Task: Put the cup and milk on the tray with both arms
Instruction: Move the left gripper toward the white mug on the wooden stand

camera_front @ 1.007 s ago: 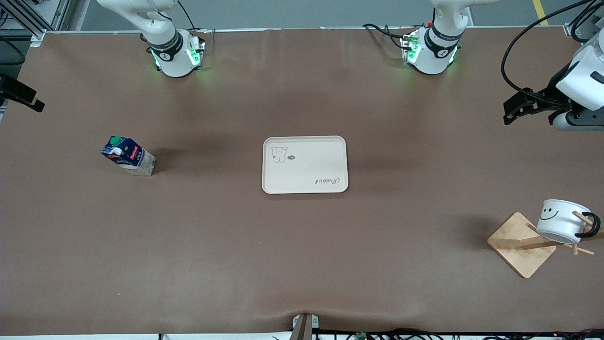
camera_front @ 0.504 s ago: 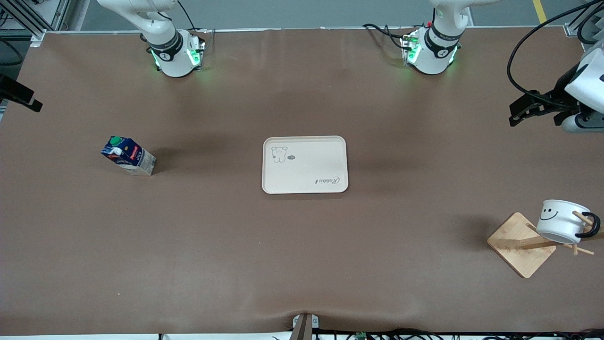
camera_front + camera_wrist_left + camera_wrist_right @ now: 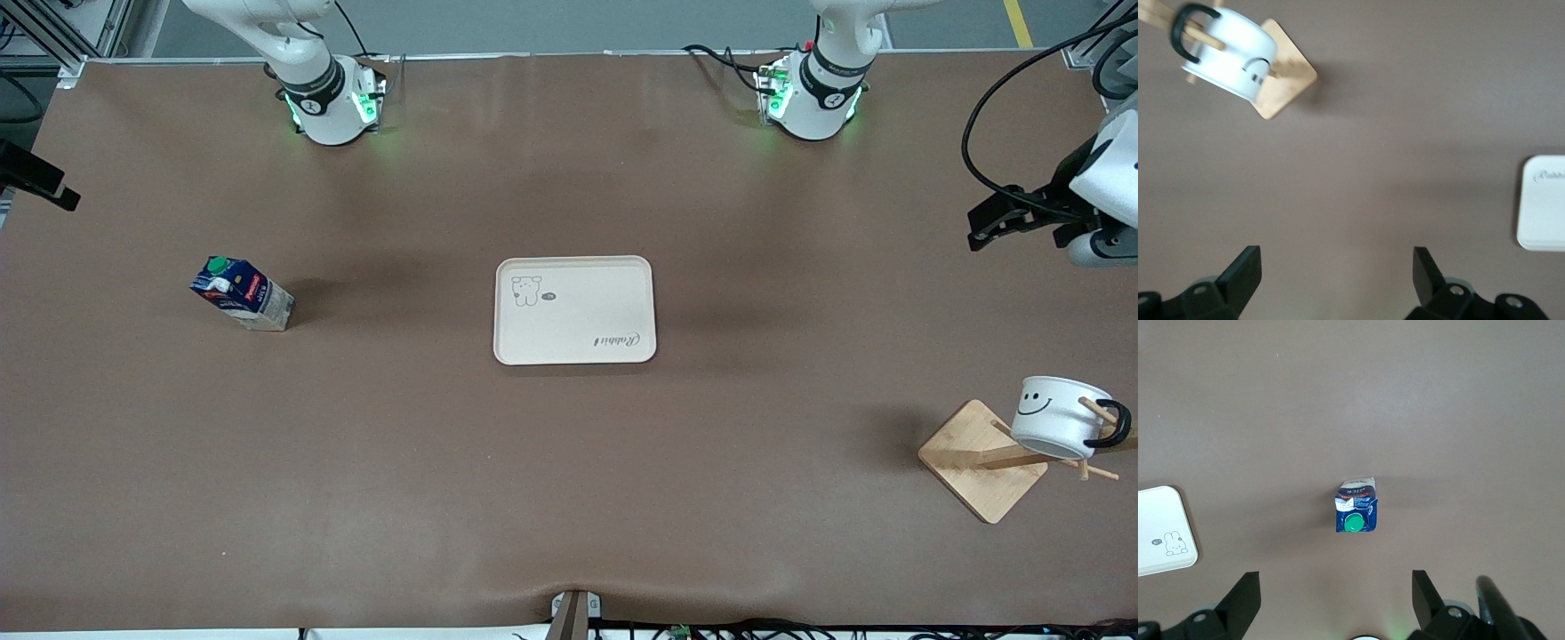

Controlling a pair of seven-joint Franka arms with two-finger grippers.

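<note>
While holding nothing, tray [image 3: 575, 310] mid-table; cup [image 3: 1058, 417] hung on rack [image 3: 985, 460]; milk [image 3: 242, 293] standing. Left gripper [image 3: 982, 227] drifted outward, right gripper [image 3: 1335, 593] high; jaws apart.

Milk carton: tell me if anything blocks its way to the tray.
Nothing visible does. The milk stands upright toward the right arm's end of the table, and only bare tabletop lies between it and the tray. The right gripper hangs open above the carton, with nothing between them.
</note>
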